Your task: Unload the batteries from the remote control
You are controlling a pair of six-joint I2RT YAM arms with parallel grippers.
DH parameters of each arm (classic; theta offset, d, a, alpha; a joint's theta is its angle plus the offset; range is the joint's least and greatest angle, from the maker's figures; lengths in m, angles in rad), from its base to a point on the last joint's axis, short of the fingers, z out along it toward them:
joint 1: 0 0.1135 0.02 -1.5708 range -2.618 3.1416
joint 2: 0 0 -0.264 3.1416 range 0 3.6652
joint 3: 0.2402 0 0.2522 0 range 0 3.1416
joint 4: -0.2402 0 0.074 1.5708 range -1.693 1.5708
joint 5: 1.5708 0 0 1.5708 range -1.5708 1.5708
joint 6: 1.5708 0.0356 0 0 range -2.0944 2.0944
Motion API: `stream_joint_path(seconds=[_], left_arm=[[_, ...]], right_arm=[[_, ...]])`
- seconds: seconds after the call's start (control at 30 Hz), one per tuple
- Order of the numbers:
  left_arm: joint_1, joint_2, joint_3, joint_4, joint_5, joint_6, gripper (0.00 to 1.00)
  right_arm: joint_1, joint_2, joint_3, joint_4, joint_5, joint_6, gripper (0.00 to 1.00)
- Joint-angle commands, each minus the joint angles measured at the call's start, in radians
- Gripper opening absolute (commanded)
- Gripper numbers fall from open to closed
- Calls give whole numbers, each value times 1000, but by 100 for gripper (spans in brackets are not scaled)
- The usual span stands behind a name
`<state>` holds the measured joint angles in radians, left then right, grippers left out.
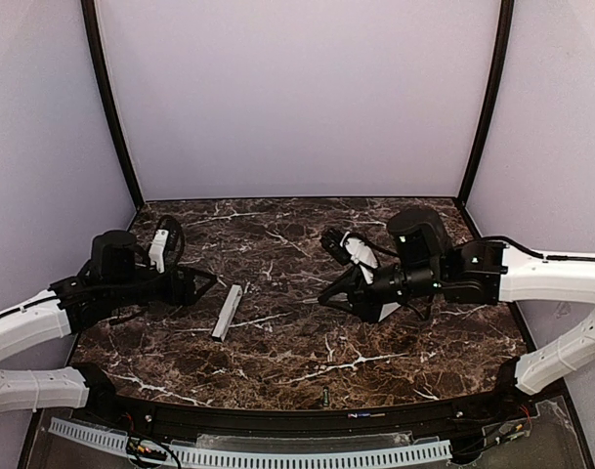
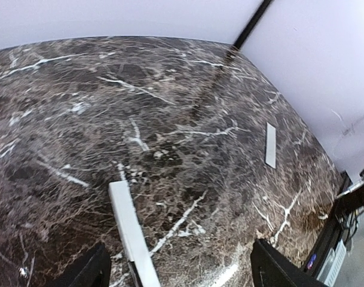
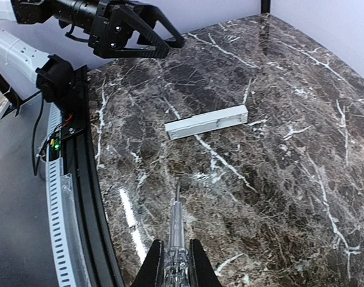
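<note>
The remote control (image 1: 227, 313) is a long white bar lying left of the table's middle. It also shows in the left wrist view (image 2: 131, 233) and in the right wrist view (image 3: 207, 122). My left gripper (image 1: 201, 288) is open and empty just left of the remote. In its own view (image 2: 182, 276) the remote's near end lies between the jaws, close to the left finger (image 2: 86, 274). My right gripper (image 1: 328, 298) is shut on a clear-handled screwdriver (image 3: 177, 218), tip pointing towards the remote, about a hand's length short of it. A small dark cylinder (image 1: 325, 396), perhaps a battery, lies by the front edge.
A flat white cover strip (image 2: 270, 144) lies on the marble right of the remote. The black front rail (image 3: 80, 179) and a perforated white cable strip (image 1: 277, 454) run along the near edge. Lilac walls close the back and sides.
</note>
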<state>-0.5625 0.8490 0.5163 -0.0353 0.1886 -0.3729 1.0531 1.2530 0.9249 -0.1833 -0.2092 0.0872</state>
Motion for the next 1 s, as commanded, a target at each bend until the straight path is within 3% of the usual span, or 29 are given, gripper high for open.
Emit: stream_joint_path(seconds=[0.0, 0.23, 0.47, 0.73, 0.97], left_arm=[[-113, 55, 78, -28, 107, 163, 81], [-254, 104, 149, -5, 196, 320, 77], [-332, 142, 198, 6, 295, 437, 71], [-407, 265, 243, 12, 293, 466, 67], [-463, 357, 247, 117, 273, 434, 60]], right_arm=[[0, 25, 59, -57, -135, 27, 0], [-4, 75, 125, -128, -283, 76, 0], [-4, 107, 143, -133, -317, 120, 0], [-5, 149, 177, -126, -362, 133, 0], [-4, 171, 182, -122, -374, 134, 0]])
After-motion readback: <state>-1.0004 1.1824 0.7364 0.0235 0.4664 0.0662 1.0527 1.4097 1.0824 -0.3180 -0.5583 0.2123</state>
